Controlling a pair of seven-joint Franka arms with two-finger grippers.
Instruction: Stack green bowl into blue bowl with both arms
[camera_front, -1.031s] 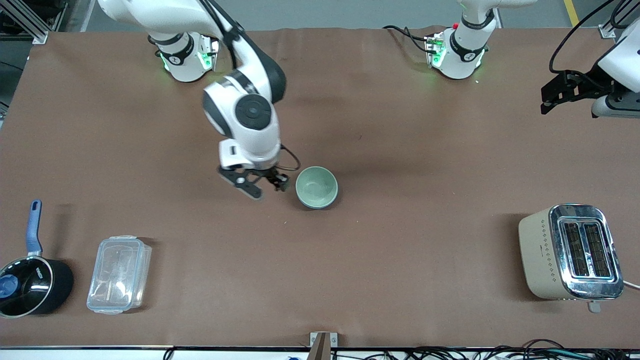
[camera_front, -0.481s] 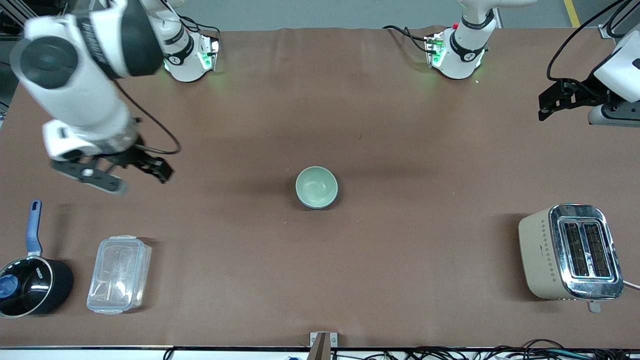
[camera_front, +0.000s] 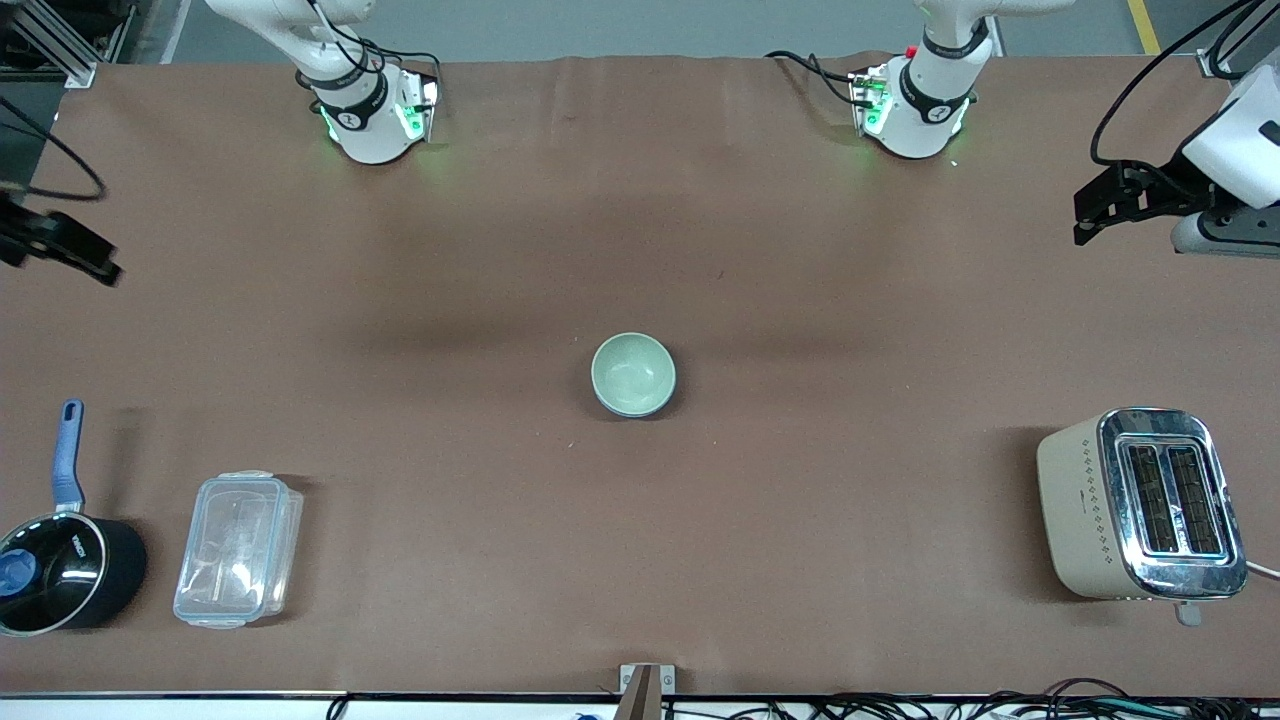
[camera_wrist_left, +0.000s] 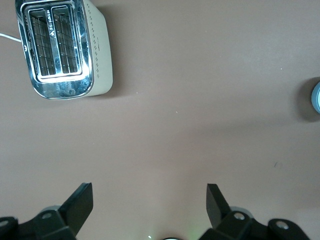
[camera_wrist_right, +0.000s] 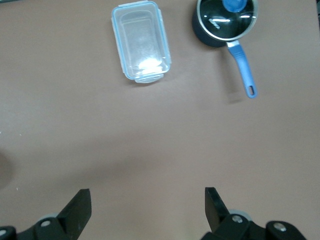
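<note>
Pale sage-green glossy bowl (camera_front: 633, 374) sits nested in the blue bowl (camera_front: 660, 398) mid-worktop (camera_front: 800, 500), both tools (left (camera_wrist_left: 150, 202), right (camera_wrist_right: 147, 202)) released and raised over the ends, so little risk remains beyond an uneven seat.

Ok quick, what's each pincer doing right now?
Left pincer: open, holding nothing, over bare table at the left arm's end.
Right pincer: open, holding nothing, over bare table at the right arm's end.

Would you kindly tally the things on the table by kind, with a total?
Bowls: 2, the green bowl nested in the blue bowl
Saucepans: 1, black saucepan
Containers: 1, clear lidded container
Toasters: 1, beige toaster
Total: 5
</note>
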